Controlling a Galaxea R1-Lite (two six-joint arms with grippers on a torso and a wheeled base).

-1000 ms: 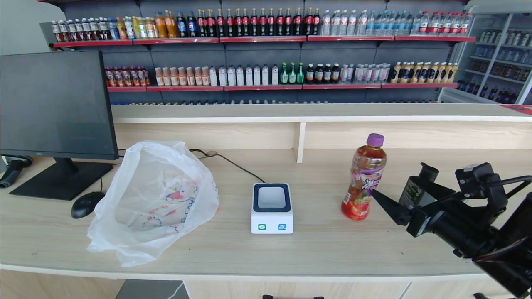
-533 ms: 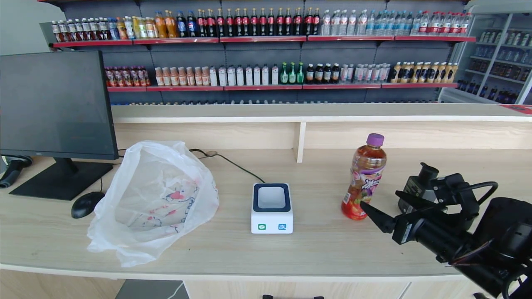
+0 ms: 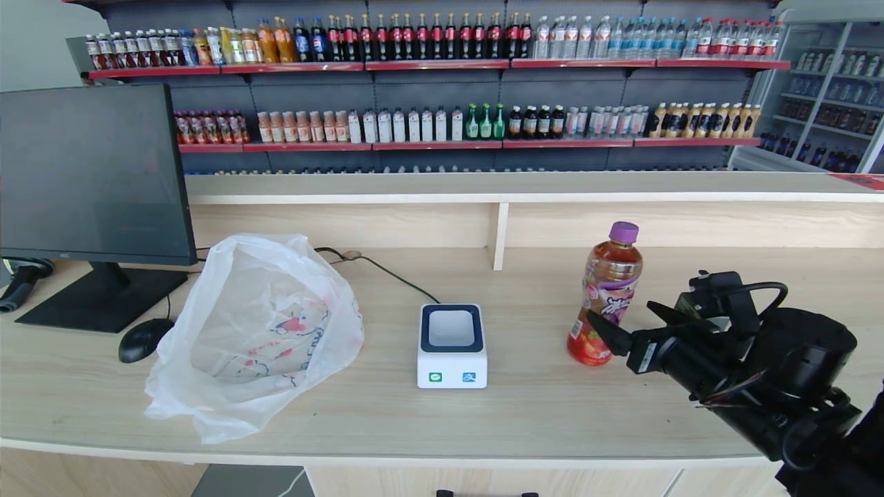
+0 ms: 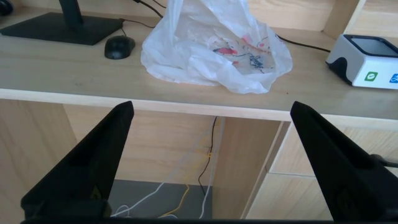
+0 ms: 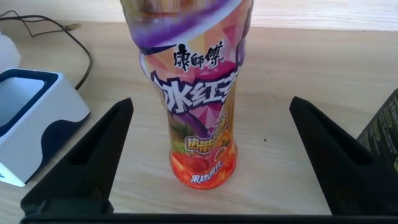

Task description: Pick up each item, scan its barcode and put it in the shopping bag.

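Observation:
An orange drink bottle point(image 3: 608, 297) with a purple cap stands upright on the wooden counter point(image 3: 525, 407), right of the white barcode scanner point(image 3: 452, 336). My right gripper point(image 3: 619, 310) is open just in front of the bottle; in the right wrist view its fingers flank the bottle point(image 5: 196, 112) on both sides without touching it. A dark item point(image 5: 385, 124) stands behind it, mostly hidden by the arm. The white plastic shopping bag point(image 3: 255, 331) lies left of the scanner. My left gripper point(image 4: 211, 106) hangs open below the counter's front edge, facing the bag point(image 4: 211, 43).
A monitor point(image 3: 90, 172), a mouse point(image 3: 141, 339) and a handheld scanner point(image 3: 21, 283) occupy the far left. A cable point(image 3: 387, 273) runs from the scanner to the back. A raised ledge point(image 3: 525, 186) with a divider point(image 3: 497, 235) bounds the counter's back.
My right gripper has moved left and forward, from beside the dark item to the bottle, which its fingers now flank. Bottle, scanner and bag have not moved.

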